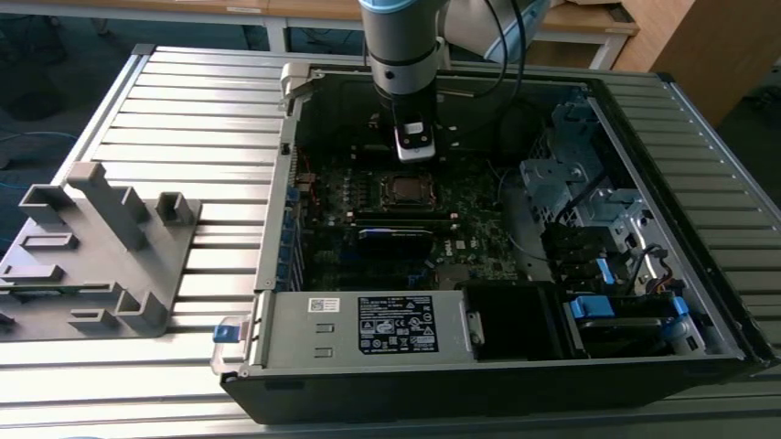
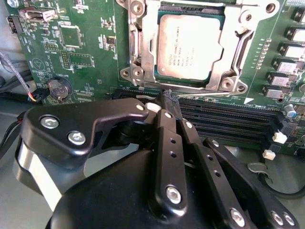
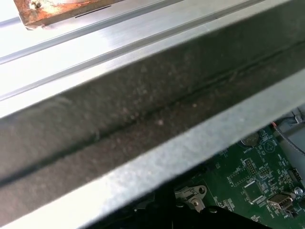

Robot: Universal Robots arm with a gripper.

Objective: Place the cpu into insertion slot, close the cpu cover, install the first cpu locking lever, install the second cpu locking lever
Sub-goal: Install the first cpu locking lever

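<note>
cpu: I see the cpu (image 2: 189, 46) lying flat in the socket, its dull silver face up, framed on all sides by metal.
insertion slot: the insertion slot (image 2: 143, 52) sits on the green motherboard (image 2: 81, 43); in the exterior view it is the small square socket (image 1: 404, 188) near the middle of the board, just beyond the arm's tip.
cpu cover: the cpu cover (image 2: 232, 52) looks to me laid down around the chip, its window showing the chip's face — whether it is fully latched I cannot tell.
locking levers: I cannot make out their position with any confidence.
gripper: the gripper (image 2: 170, 107) hangs just beside the socket's edge, over the long black memory slots (image 2: 224, 117); its two black fingers (image 2: 164, 143) are pressed together at the tips with nothing between them. In the exterior view the gripper (image 1: 415, 146) points down into the case, apart from the socket.
computer case: the open computer case (image 1: 683, 110) lies on its side on a ribbed metal table (image 1: 183, 110), with a labelled white box (image 1: 354, 326) at its near edge and blue-tabbed drive bays (image 1: 604, 306) on the exterior view's right.
first wrist view: I get a grey case wall (image 3: 143, 109) and a corner of the board (image 3: 252, 181) below it.
grey fixture: a grey moulded fixture (image 1: 98, 247) stands on the table at the exterior view's left — well apart from the case.
</note>
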